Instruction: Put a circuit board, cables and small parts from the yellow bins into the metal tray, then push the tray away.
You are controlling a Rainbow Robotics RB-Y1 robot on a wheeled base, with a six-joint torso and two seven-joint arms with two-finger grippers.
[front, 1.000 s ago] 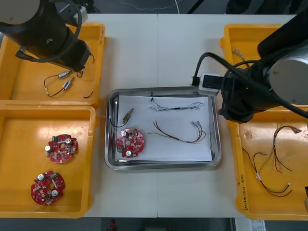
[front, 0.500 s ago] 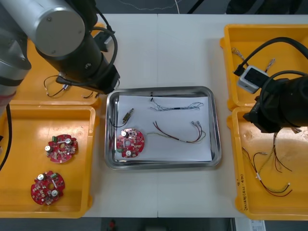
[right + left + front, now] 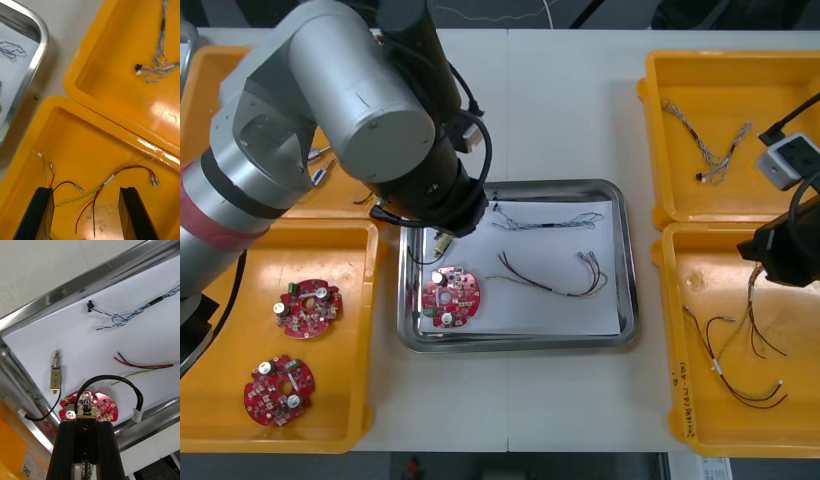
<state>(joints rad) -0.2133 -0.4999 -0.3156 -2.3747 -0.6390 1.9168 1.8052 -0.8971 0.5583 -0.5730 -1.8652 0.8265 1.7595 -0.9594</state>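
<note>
Clamping a small metal part (image 3: 86, 408), left gripper (image 3: 86, 424) hangs above the tray (image 3: 75, 286).

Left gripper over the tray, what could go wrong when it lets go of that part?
1. The left gripper holds its small metal part right above the circuit board; released here, it may land on the board.
2. Its black cable loops toward the rim of the metal tray and could drape outside.
The right gripper hangs open over a yellow bin.

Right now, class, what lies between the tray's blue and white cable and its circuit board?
The red and yellow cable lies there, on the tray's white inside, clearest in the left wrist view.
</note>
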